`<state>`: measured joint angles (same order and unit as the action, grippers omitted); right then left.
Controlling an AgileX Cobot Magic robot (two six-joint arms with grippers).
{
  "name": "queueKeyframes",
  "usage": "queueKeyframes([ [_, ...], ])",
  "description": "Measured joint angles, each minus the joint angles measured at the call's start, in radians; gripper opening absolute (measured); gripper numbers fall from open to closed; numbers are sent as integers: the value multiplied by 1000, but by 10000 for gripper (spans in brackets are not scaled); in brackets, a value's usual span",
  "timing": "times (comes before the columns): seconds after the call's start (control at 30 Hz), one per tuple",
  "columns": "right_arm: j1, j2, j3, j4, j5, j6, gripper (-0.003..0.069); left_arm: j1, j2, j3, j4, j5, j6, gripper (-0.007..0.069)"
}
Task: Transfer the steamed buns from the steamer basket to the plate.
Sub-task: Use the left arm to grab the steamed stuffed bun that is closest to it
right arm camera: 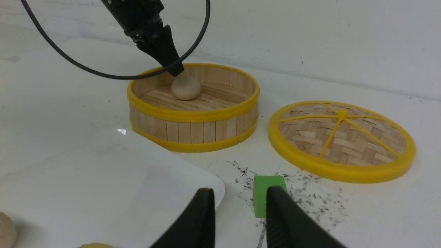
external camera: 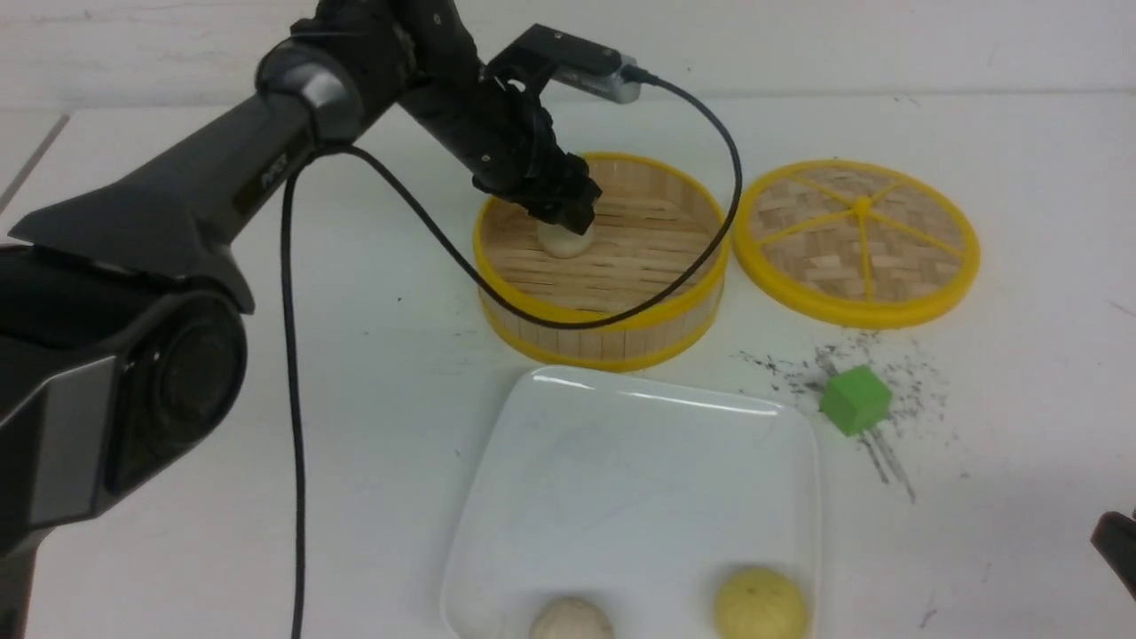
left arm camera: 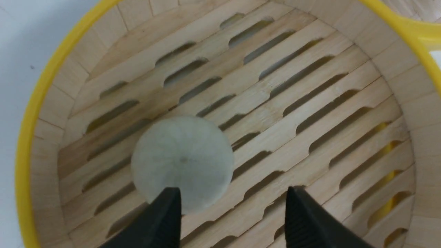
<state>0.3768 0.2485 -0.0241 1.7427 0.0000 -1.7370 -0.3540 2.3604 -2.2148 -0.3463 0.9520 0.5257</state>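
Left wrist view alone: left gripper point(left arm camera: 232, 190) wide, empty, over the off-white bun point(left arm camera: 182, 162) in the steamer basket point(left arm camera: 31, 120).

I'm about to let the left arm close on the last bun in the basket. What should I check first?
1. Left gripper open: ok.
2. Last bun centred between its fingers: not ok, one overlaps it.
3. Steamer basket free of other buns: ok.
4. Room on plate: ok, beige bun and yellow bun sit at its near edge.
5. Right gripper out of the way: ok, open and empty.
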Motion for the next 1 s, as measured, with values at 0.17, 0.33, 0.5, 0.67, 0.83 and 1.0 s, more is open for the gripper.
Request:
queueKeyframes([
  [0.17, 0, 0, 0, 0, 0, 0, 239, 0, 36, 0, 0, -47, 2, 422],
  [0.33, 0, 0, 0, 0, 0, 0, 239, 0, 37, 0, -1, -98, 5, 422],
  [0.5, 0, 0, 0, 0, 0, 0, 239, 0, 37, 0, -1, -131, 7, 422],
  [0.67, 0, 0, 0, 0, 0, 0, 239, 0, 37, 0, -1, -138, 7, 417],
  [0.83, 0, 0, 0, 0, 0, 0, 239, 0, 37, 0, 5, -133, 4, 223],
  [1.0, 0, 0, 0, 0, 0, 0, 239, 0, 37, 0, 19, -110, 0, 27],
])
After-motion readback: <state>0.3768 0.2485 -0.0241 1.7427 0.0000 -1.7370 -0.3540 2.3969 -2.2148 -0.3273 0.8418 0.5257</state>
